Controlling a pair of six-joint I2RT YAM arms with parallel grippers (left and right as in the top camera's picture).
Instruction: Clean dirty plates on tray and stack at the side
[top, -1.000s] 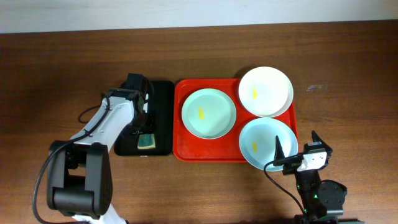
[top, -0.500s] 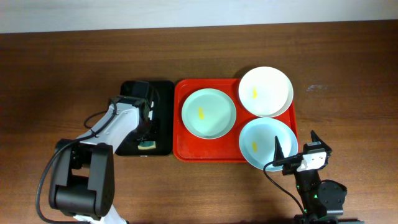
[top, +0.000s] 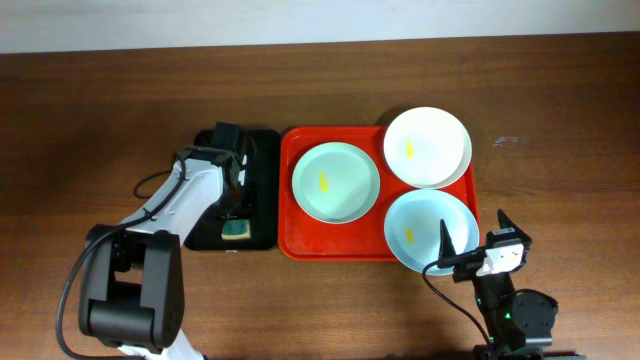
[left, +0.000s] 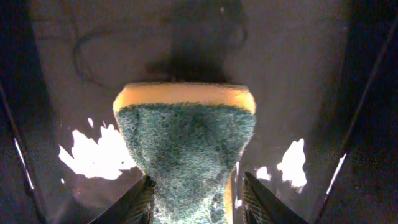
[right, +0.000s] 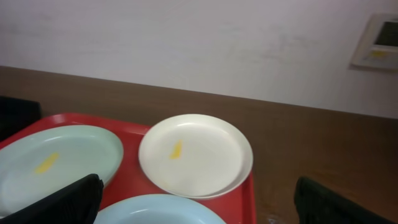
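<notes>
1. The right gripper (top: 474, 230) hangs over the table's (top: 100, 110) near edge, jaws spread wide and empty, just beside the red tray's (top: 288, 245) near right corner
2. In that corner lies a mint plate (top: 430, 232), overlapping the tray's near rim, with a yellow smear in its middle
3. The left gripper (left: 196, 202) stands over the near end of the black tray (top: 262, 150), fingers pinched on a sponge (left: 186, 137); the green scrub face shows, and its long axis runs straight out from the fingers
4. The plates lie to the sponge's right; the second mint plate (top: 336, 182), at the red tray's left side, is closest, so I judge the left arm better placed for it
5. The white plate (top: 428, 147), also smeared, sits at the far right corner, overlapping the rim
6. No brand or label reads; the wall panel (right: 378, 41) is too small to tell
</notes>
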